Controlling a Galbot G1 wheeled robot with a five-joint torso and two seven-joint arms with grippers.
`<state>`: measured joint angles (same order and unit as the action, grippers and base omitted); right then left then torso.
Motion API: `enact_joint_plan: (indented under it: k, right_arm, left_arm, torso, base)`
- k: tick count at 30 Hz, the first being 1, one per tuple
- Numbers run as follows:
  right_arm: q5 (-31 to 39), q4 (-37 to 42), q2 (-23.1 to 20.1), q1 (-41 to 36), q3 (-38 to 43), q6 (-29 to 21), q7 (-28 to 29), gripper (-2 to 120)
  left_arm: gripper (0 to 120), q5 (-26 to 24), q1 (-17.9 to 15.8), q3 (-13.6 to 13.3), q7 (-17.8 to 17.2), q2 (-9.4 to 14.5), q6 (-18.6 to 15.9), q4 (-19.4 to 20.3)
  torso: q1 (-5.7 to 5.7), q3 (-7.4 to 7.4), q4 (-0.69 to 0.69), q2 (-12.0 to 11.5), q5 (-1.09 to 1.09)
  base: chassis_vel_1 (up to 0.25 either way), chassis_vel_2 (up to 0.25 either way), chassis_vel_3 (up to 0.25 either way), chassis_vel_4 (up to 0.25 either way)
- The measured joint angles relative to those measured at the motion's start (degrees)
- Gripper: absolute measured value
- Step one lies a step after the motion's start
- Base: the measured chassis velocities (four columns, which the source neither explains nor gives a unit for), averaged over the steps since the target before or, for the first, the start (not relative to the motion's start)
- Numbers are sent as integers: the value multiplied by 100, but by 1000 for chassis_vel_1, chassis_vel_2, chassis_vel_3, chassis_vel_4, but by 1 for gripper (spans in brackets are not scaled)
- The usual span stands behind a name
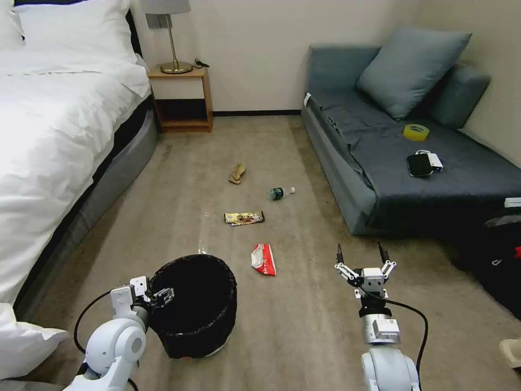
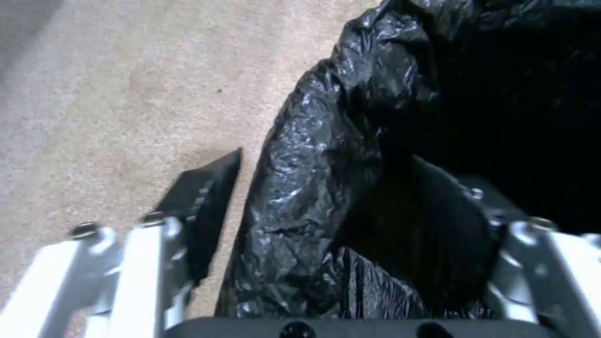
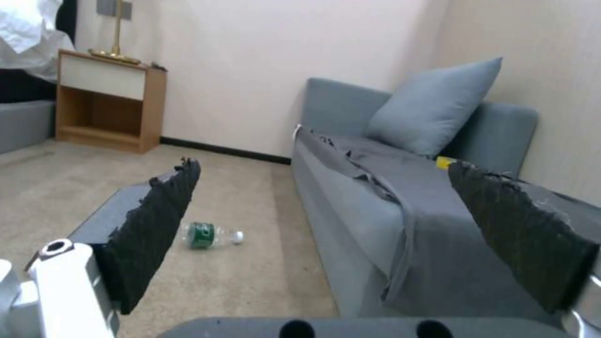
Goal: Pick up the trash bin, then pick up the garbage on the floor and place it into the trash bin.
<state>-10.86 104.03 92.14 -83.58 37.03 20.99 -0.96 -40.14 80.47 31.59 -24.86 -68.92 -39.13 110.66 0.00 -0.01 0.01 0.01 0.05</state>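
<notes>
— What sort of place is this?
— A bedroom, hotel-like: a bed [image 1: 49,125] with white linen, a wooden nightstand [image 1: 182,98] carrying a brass lamp [image 1: 171,32].
— Anything else?
— A grey-blue sofa [image 1: 401,157] with a cushion [image 1: 410,68], and beige carpet [image 1: 304,326] wall to wall.

I can't read any text from here. The red-and-white wrapper [image 1: 264,259] and the yellow-brown snack wrapper [image 1: 244,218] on the floor both carry printing, but it is too small for me to make out. The green bottle [image 3: 209,235] has a label with pale marks on it, and I can't read those either.
</notes>
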Motion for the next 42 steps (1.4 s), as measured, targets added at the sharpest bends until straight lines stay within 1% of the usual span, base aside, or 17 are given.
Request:
enact_joint_plan:
  k: [1,4,5,8,11,13,19,21,24,26,30,32,34,35,36,39,42]
  right_arm:
    - [0,0,0,0,0,0,0,100]
    - [8,-24,0,26,-6,-12,72,100]
    - [8,-24,0,26,-6,-12,72,100]
    - [7,-42,0,47,-7,-19,142,100]
    - [7,-47,0,50,-7,-19,155,100]
    - [6,-48,0,50,-7,-19,170,100]
    - [1,-34,0,43,-21,-19,171,100]
    - [-8,-21,0,37,-42,-19,171,100]
    - [-13,-13,0,36,-72,-20,171,100]
    - [-13,-13,0,36,-72,-20,171,100]
    - [-26,10,-1,35,-140,-25,170,100]
    - [-26,17,-1,32,-151,-24,168,100]
    - [-25,39,-1,26,-176,-23,167,100]
    - [-25,75,-1,23,-208,-18,167,100]
    - [-25,75,-1,23,-208,-18,167,100]
    - [-37,207,-1,-21,-256,-18,150,100]
    - [-56,297,-1,-78,-253,-24,130,100]
  left_arm:
    - [68,0,0,0,0,0,0,0]
    - [54,-60,0,1,53,-4,2,2]
    - [54,-60,0,1,53,-4,2,2]
    - [37,-95,-9,9,113,-4,26,2]
    - [32,-125,-6,19,114,-10,32,4]
    - [19,-146,18,38,146,-33,78,16]
    - [8,-154,105,88,256,-113,208,107]
    - [5,-145,155,126,319,-176,346,153]
    - [5,-53,196,207,400,-227,506,205]
    - [5,-53,196,207,400,-227,506,205]
    - [5,167,272,349,707,-335,1010,317]
    - [5,200,284,367,781,-364,1112,353]
    - [5,316,316,399,1007,-421,1348,436]
    - [5,499,351,438,1288,-460,1582,515]
    - [5,499,351,438,1288,-460,1582,515]
    - [5,779,396,514,1767,-485,1921,688]
    - [5,882,380,566,1905,-485,2079,740]
  torso:
    - [0,0,0,0,0]
    - [0,0,-1,0,-2]
    - [0,0,-1,0,-2]
    - [0,0,0,0,-4]
    - [0,0,0,0,-4]
    - [0,0,1,0,-4]
    - [0,1,1,0,-8]
    - [0,2,-4,-1,-15]
    - [0,2,-3,-1,-9]
    - [0,2,-3,-1,-9]
    - [0,2,-1,-1,-6]
    - [0,2,-1,-1,-6]
    - [0,2,-2,-1,-6]
    - [0,1,-2,-1,-6]
    - [0,1,-2,-1,-6]
    - [1,1,-1,-1,-5]
    - [1,1,-1,-1,-5]
  base:
    - [0,0,0,0]
    - [0,0,0,0]
    - [0,0,0,0]
    - [0,0,0,0]
    - [0,0,0,0]
    - [0,0,0,0]
    - [0,0,0,0]
    - [0,0,0,0]
    - [0,0,0,0]
    - [0,0,0,0]
    - [0,0,0,0]
    - [0,0,0,0]
    - [0,0,0,0]
    - [0,0,0,0]
    - [0,0,0,0]
    - [0,0,0,0]
    - [0,0,0,0]
